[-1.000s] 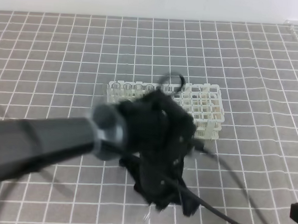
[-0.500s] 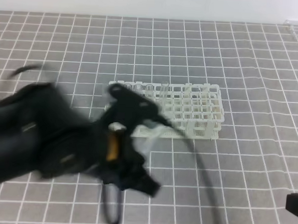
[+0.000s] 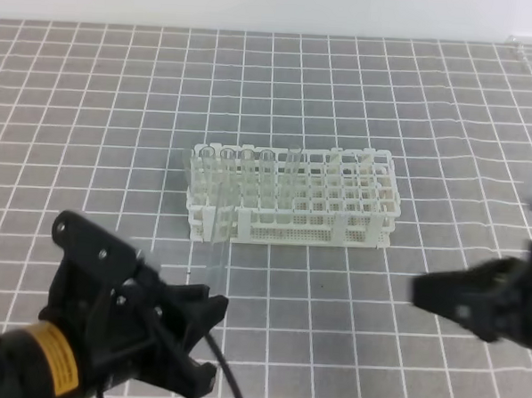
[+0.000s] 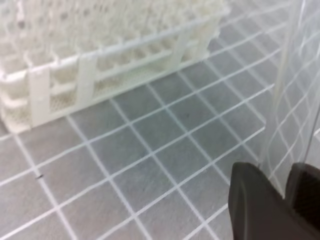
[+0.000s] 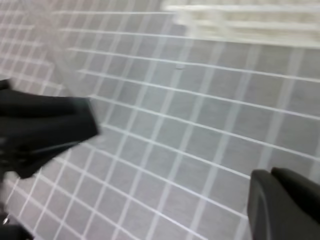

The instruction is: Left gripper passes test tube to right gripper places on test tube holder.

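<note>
My left gripper [image 3: 209, 305] sits at the lower left of the exterior high view, shut on the lower end of a clear test tube [image 3: 217, 245] that stands nearly upright in front of the holder's left end. In the left wrist view the test tube [image 4: 286, 95] rises from between the black fingers [image 4: 252, 205]. The white test tube holder [image 3: 293, 199] stands mid-table with several tubes in its left holes. My right gripper [image 3: 422, 292] is at the right, shut and empty, pointing left toward the tube. Its closed fingers [image 5: 280, 200] show in the right wrist view.
The grey cloth with a white grid [image 3: 387, 98] covers the whole table. The holder [image 4: 100, 65] fills the top left of the left wrist view. The left gripper [image 5: 45, 127] appears blurred at the left of the right wrist view. A black cable [image 3: 225, 375] trails from the left gripper.
The left arm has swung from the middle to the lower left and now holds the tube upright. The right gripper has come in from the right edge toward the middle.
</note>
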Robot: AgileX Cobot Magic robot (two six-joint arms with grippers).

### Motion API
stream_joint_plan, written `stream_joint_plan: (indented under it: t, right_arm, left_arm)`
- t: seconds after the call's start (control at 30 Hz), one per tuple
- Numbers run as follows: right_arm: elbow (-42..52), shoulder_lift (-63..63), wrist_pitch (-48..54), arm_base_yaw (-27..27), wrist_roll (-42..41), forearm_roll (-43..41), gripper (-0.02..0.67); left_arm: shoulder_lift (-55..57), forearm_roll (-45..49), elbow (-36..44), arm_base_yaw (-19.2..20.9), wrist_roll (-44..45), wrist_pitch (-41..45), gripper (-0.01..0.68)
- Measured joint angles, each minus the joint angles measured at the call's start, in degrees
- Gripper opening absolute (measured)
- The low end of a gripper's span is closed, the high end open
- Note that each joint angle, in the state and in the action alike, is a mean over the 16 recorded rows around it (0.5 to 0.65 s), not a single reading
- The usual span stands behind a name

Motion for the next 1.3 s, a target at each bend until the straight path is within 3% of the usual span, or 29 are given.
stream_joint_plan:
  t: [0.33, 0.57, 0.8, 0.97, 1.3]
  right_arm:
    - [-5.5, 7.5, -17.8, 18.7, -3.2, -4.2, -0.013]
    - [-1.8, 6.0, -38.7, 30.6, -3.4, -9.8, -0.013]
    - [3.5, 4.0, -55.7, 39.0, -3.5, -11.8, 0.005]
    - [4.9, 4.1, -61.8, 42.5, -3.1, -12.0, 0.087]
    - [4.6, 7.6, -68.9, 44.0, 3.0, -16.3, 0.359]
  left_arm:
    - [-1.5, -0.4, 5.2, 0.1, 0.6, -13.6, 0.028]
    - [-1.4, -0.3, 6.3, 0.0, 2.9, -19.1, 0.046]
    - [-0.7, -0.9, 9.6, 0.0, 6.2, -27.5, 0.069]
    - [0.6, -1.7, 12.2, 0.0, 8.2, -34.8, 0.058]
    - [5.8, -2.4, 14.0, -0.1, 9.4, -44.3, 0.075]
